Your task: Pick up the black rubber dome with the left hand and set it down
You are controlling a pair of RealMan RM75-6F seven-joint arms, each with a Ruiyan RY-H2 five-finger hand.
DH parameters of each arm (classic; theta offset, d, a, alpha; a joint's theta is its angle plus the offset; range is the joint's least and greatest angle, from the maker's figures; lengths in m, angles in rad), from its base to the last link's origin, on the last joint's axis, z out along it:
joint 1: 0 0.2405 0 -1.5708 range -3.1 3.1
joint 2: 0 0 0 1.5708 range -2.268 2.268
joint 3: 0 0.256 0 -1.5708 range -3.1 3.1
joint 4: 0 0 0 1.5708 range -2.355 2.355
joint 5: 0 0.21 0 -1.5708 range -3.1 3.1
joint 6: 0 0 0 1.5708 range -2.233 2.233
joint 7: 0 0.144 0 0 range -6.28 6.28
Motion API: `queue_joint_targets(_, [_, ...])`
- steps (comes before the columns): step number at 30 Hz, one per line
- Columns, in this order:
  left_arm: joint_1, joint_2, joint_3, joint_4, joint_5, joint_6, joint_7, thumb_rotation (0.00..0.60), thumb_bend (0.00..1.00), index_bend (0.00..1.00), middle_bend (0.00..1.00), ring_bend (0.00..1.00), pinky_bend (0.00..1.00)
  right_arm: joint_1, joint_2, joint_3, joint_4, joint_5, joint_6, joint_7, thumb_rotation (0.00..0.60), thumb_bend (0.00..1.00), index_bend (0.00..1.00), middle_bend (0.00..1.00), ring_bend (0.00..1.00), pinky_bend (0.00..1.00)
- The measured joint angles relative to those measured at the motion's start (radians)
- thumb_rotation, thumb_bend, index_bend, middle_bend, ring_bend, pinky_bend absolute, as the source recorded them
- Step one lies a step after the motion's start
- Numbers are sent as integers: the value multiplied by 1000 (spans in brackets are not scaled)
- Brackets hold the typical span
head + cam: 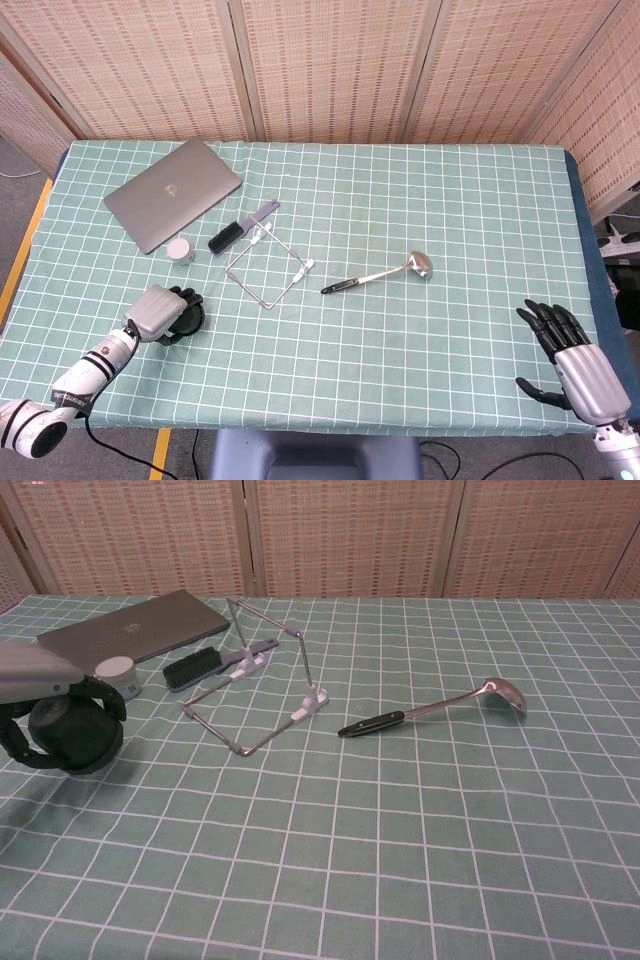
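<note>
The black rubber dome (189,317) (72,737) is low at the front left of the green checked table, at or just above the cloth. My left hand (162,311) (48,705) lies over it, silver back upward, and its dark fingers (108,702) curl around the dome's sides. How firmly it grips I cannot tell. My right hand (576,361) hangs at the front right corner with its fingers spread and nothing in it; only the head view shows it.
A grey laptop (172,193) (135,625) lies at the back left. In front of it are a small white jar (181,248) (117,676), a black brush (238,229) (205,665) and a wire stand (268,265) (262,695). A ladle (380,275) (440,708) lies mid-table.
</note>
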Motion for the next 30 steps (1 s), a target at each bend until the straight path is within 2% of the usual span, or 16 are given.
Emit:
queue_joint_targets(2, [8, -24, -2, -23, -105, 70, 230, 600, 397, 778, 862, 615, 670, 1, -1, 0, 0, 0, -2, -2, 600, 107, 0, 0, 0, 0])
queue_joint_targets(5, [15, -52, 0, -73, -264, 167, 491, 600, 396, 776, 858, 613, 671, 1, 2, -2, -9, -2, -4, -10, 600, 107, 0, 0, 0, 0])
queue_joint_targets(8, [18, -66, 7, -146, -415, 238, 652, 600, 395, 772, 856, 612, 671, 3, 4, -3, -18, 0, -12, -18, 600, 106, 0, 0, 0, 0])
queue_joint_targets(11, [17, -71, 12, -183, -481, 265, 714, 600, 395, 769, 855, 610, 670, 2, 6, -2, -20, 1, -9, -16, 600, 107, 0, 0, 0, 0])
queue_joint_targets(16, [10, -68, 15, -196, -454, 245, 624, 600, 394, 758, 848, 603, 665, 1, 6, 0, -19, 4, -8, -16, 600, 107, 0, 0, 0, 0])
queue_joint_targets(26, [2, -52, -5, -152, -316, 108, 197, 600, 394, 720, 808, 574, 635, 6, 2, 2, -19, 14, -23, -25, 600, 107, 0, 0, 0, 0])
queue_joint_targets(30, [-7, -51, -6, -107, -275, 39, 100, 600, 393, 677, 771, 547, 595, 6, 2, 4, -20, 16, -21, -26, 600, 107, 0, 0, 0, 0])
